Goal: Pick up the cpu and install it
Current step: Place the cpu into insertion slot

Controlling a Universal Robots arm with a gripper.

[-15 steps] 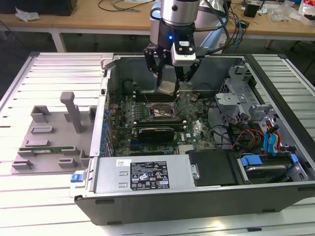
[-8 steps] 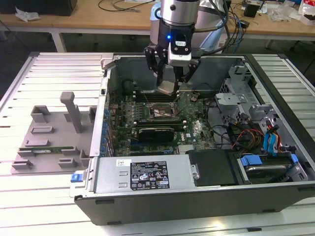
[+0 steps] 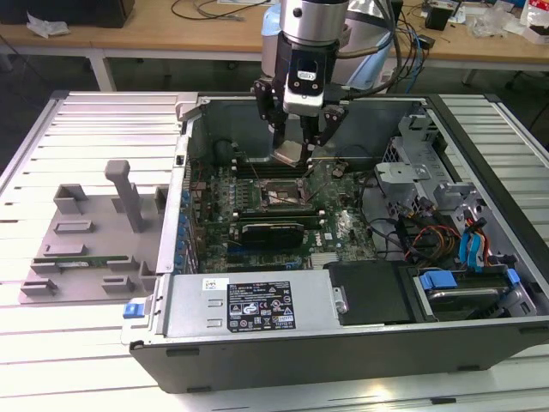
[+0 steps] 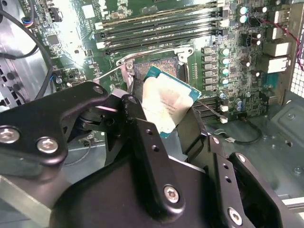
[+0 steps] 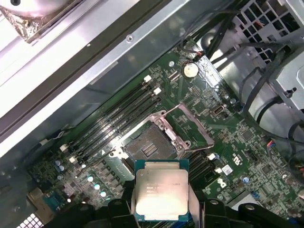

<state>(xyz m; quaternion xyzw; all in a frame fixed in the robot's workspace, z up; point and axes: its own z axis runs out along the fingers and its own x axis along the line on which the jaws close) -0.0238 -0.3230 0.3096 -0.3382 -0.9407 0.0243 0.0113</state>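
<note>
**Cpu held over the open socket, not yet seated**

The cpu (image 5: 161, 190) is pinched by 2 opposite edges between the fingers of the gripper (image 3: 300, 139), with its silver top facing the first wrist camera. It is carried inside the computer case (image 3: 300, 354), above the motherboard (image 3: 339, 227), clear of the board and close to the CPU socket (image 5: 149, 145).

The step in hand is judged to be the carry to the socket: the pick is done and nothing is installed yet. In the first wrist view the chip's edges are not parallel to the socket's. Seating is therefore judged to call for the chip to be squared with the socket, brought level and set down gently, because the exposed contact field would be easily damaged.

The socket is seen empty, and its metal retention frame (image 5: 190, 124) is swung open beside it. Memory slots (image 4: 156, 23) run alongside the socket.

The case is open at the top. Besides the board it holds bundled cables (image 3: 429, 236) and a drive bay with blue tabs (image 3: 437, 281), both towards the exterior view's right. Outside the case, at the exterior view's left, a grey parts holder (image 3: 73, 227) is set on the table, and a narrow green memory stick (image 3: 81, 255) is lying in it.
</note>
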